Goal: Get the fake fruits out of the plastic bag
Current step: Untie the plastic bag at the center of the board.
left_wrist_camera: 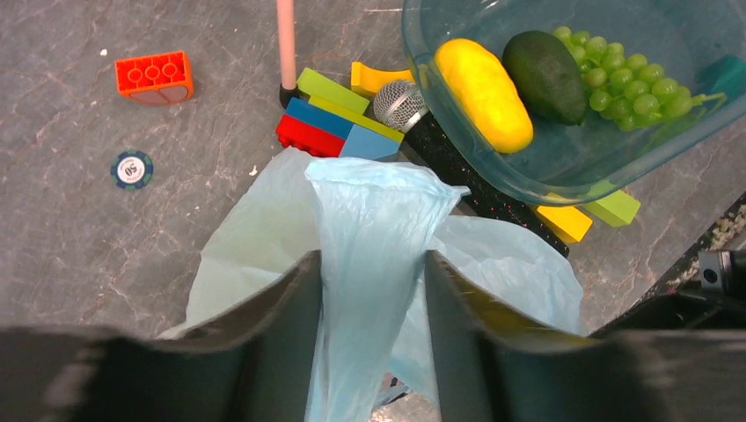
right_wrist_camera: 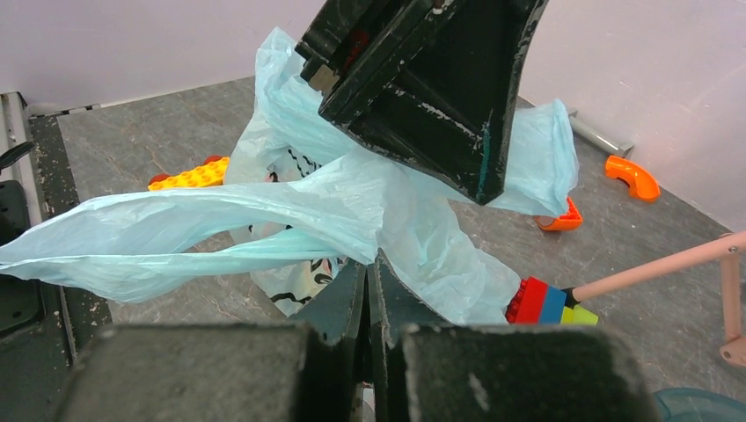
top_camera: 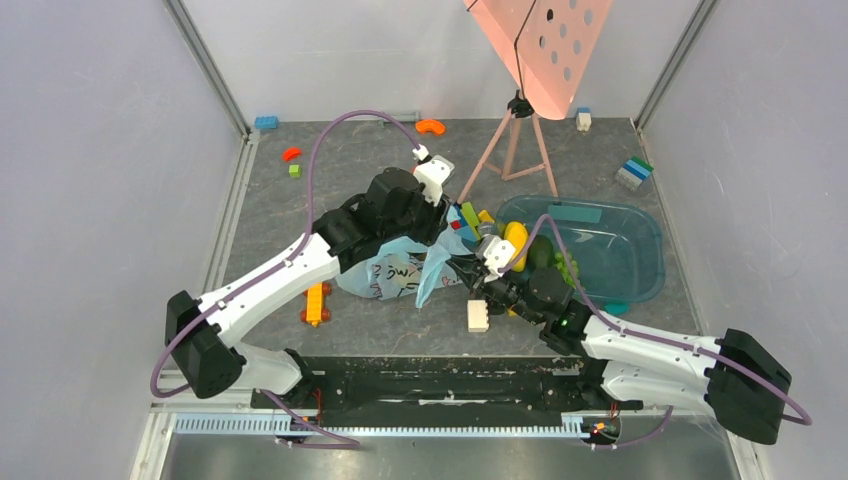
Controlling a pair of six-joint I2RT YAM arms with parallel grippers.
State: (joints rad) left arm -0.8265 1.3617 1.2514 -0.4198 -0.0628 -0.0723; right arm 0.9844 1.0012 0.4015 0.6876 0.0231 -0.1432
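Note:
The light blue plastic bag (top_camera: 395, 268) lies crumpled mid-table, its dark print (right_wrist_camera: 299, 281) facing up. A bunched strip of the bag (left_wrist_camera: 374, 220) runs up between the fingers of my left gripper (left_wrist_camera: 372, 257), which stand apart around it. My right gripper (right_wrist_camera: 371, 259) is shut on the bag's film from the near side. In the top view the left gripper (top_camera: 447, 222) is above the bag's right end and the right gripper (top_camera: 468, 268) just below it. A yellow lemon (left_wrist_camera: 484, 92), a dark green fruit (left_wrist_camera: 545, 75) and green grapes (left_wrist_camera: 633, 83) lie in the teal tub (top_camera: 630, 250). The bag's inside is hidden.
A pink tripod stand (top_camera: 515, 150) rises behind the bag. A microphone (left_wrist_camera: 400, 104) and stacked toy bricks (left_wrist_camera: 330, 119) lie between bag and tub. Loose bricks: orange (left_wrist_camera: 154, 75), white (top_camera: 478, 315), yellow-orange (top_camera: 316, 302). A poker chip (left_wrist_camera: 132, 169) lies left.

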